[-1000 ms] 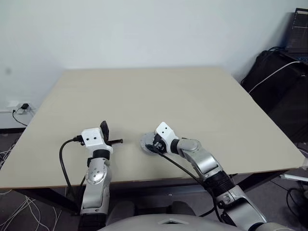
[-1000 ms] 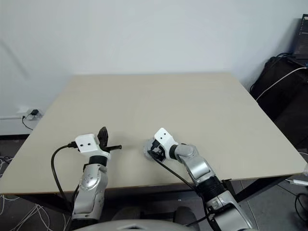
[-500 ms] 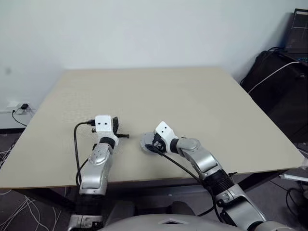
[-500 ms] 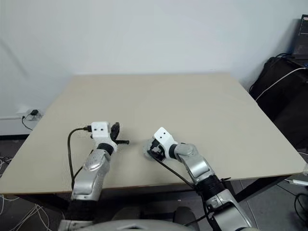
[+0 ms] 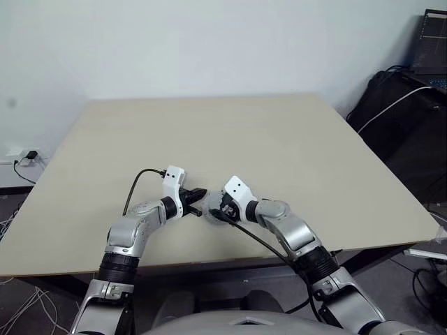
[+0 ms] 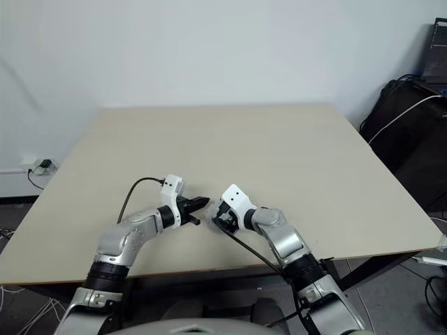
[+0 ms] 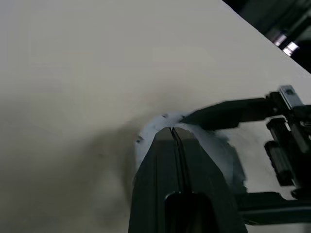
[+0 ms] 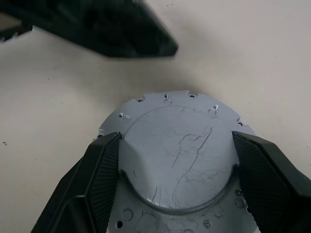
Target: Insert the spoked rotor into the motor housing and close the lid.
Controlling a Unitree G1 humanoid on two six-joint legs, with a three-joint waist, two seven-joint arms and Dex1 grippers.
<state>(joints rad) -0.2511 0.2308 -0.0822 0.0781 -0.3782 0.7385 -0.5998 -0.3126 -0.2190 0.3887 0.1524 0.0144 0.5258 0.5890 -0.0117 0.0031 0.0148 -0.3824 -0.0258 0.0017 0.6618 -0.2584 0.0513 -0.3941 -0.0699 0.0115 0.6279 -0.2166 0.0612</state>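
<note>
We are seeing the lid (image 8: 177, 158) lying flat on the pale table (image 5: 279, 139), low and just left of centre in the head views. It is showing a silver-grey, scratched face with a raised round centre and a notched outer flange dotted with small holes. Two black ribbed pads are pressing against opposite sides of its raised centre.

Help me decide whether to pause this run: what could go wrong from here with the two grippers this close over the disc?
1. The shut left gripper points at the lid beside the right gripper; the fingers could collide.
2. A push near the lid's rim might tip it or twist it in the right gripper's straddling fingers.
</note>
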